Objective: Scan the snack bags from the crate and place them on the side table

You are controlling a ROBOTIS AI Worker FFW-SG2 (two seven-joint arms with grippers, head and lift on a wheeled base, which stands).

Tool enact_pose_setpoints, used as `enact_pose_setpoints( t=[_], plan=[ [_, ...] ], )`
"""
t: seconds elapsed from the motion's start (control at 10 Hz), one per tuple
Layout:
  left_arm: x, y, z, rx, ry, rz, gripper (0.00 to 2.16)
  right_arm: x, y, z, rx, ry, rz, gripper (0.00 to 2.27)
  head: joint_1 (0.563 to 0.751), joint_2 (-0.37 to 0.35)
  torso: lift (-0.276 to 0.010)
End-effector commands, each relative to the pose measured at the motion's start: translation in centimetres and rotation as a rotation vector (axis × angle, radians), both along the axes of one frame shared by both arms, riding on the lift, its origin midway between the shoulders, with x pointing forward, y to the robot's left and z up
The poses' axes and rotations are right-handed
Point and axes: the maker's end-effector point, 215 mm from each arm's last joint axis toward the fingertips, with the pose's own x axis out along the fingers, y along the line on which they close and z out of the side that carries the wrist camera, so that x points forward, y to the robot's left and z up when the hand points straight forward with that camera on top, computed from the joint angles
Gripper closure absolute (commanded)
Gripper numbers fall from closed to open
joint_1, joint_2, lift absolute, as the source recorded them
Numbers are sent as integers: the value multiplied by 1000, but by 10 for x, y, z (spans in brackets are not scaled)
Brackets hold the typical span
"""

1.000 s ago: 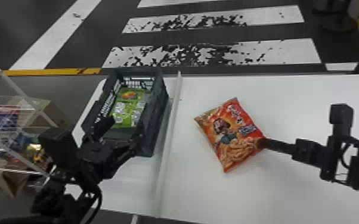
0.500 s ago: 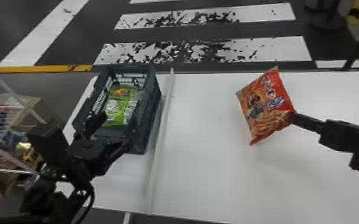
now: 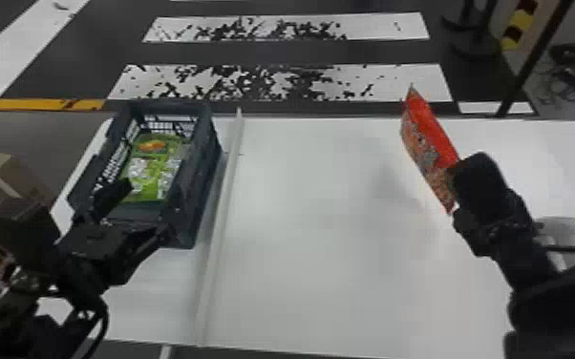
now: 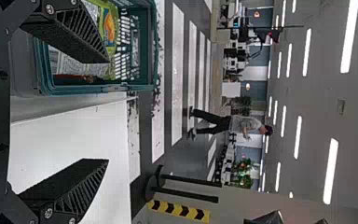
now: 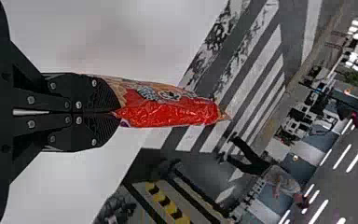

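Note:
My right gripper (image 3: 456, 179) is above the right part of the white table, and the red snack bag (image 3: 427, 138) stands edge-on from it. In the right wrist view my right gripper (image 5: 114, 113) is shut on one end of the red bag (image 5: 168, 112). The dark crate (image 3: 200, 191) holds green snack bags (image 3: 150, 172) at the table's left. Over the crate's near left part is my left gripper (image 3: 133, 210); in the left wrist view my left gripper (image 4: 107, 112) stands open with nothing between its fingers, one finger overlapping the crate (image 4: 98, 88).
A raised white strip (image 3: 219, 224) runs along the white table (image 3: 329, 267) just right of the crate. Cardboard boxes (image 3: 5, 181) stand beyond the left edge. A pale object (image 3: 561, 227) lies behind the right arm. Black posts (image 3: 525, 67) rise past the table's far right.
The right gripper has carried the red bag to the right, up off the table, and turned it from face-on to edge-on. The left arm has stayed nearly still over the crate.

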Motion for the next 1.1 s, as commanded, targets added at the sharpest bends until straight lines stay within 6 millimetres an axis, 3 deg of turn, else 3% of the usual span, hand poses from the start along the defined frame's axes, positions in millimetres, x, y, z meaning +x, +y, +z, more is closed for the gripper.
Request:
enact_pose_setpoints(
  t=[0.0, 0.2, 0.3, 0.4, 0.5, 0.6, 0.7, 1.0],
  plan=[
    [0, 1, -1, -1, 1, 0, 124, -11, 10, -14, -323, -16, 39, 2253, 695, 71, -94],
    [-1, 1, -4, -4, 7, -1, 124, -33, 9, -39, -554, 36, 59, 2253, 695, 80, -94],
    [1, 1, -4, -6, 6, 0, 124, -43, 19, -49, -587, 69, 103, 2223, 695, 82, -94],
    [1, 1, -5, -6, 8, -2, 124, -56, 29, -61, -592, 108, 136, 1936, 695, 94, -94],
    [0, 2, -7, -8, 12, -1, 124, -69, 37, -74, -566, 162, 164, 1399, 695, 109, -94],
    [0, 3, -9, -11, 15, 0, 124, -80, 47, -83, -526, 206, 199, 603, 695, 125, -94],
    [0, 4, -10, -10, 17, 2, 124, -87, 56, -87, -462, 235, 219, -2, 695, 136, -94],
    [0, 4, -11, -13, 18, 1, 124, -94, 74, -88, -245, 284, 257, 63, 695, 181, -94]
  ],
)
